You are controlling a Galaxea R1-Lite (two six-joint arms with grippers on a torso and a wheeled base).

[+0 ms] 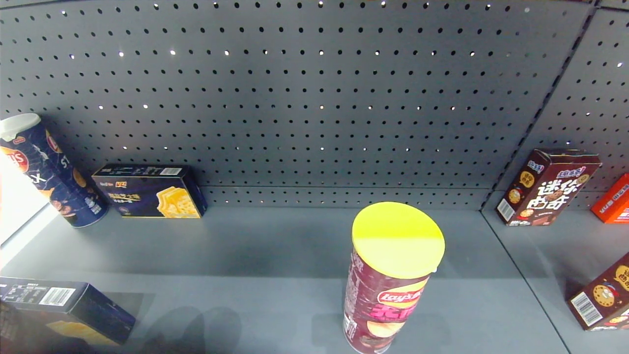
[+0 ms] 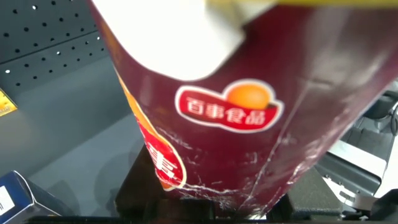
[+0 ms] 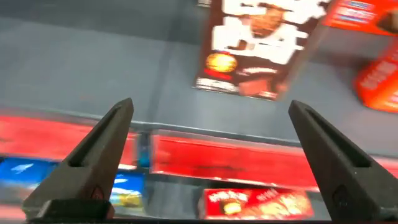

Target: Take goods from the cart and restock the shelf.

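Note:
A maroon chip can (image 1: 390, 285) with a yellow lid stands upright near the front of the grey shelf (image 1: 275, 255), its base cut off by the view's lower edge. In the left wrist view a second maroon can (image 2: 249, 124) lies right up against the camera, and my left gripper is shut on it low down; its fingers are hidden. My right gripper (image 3: 211, 104) is open, its two dark fingers spread wide with nothing between them. It hovers in front of the shelf's red edge strip (image 3: 230, 165), facing a brown cookie box (image 3: 261, 50).
A blue chip can (image 1: 44, 172) and a blue cracker box (image 1: 152, 191) stand at the back left, with another blue box (image 1: 64, 305) front left. In the right bay are a brown cookie box (image 1: 550, 187), an orange box (image 1: 614, 199) and a second brown box (image 1: 602, 295). Behind everything is a perforated back panel.

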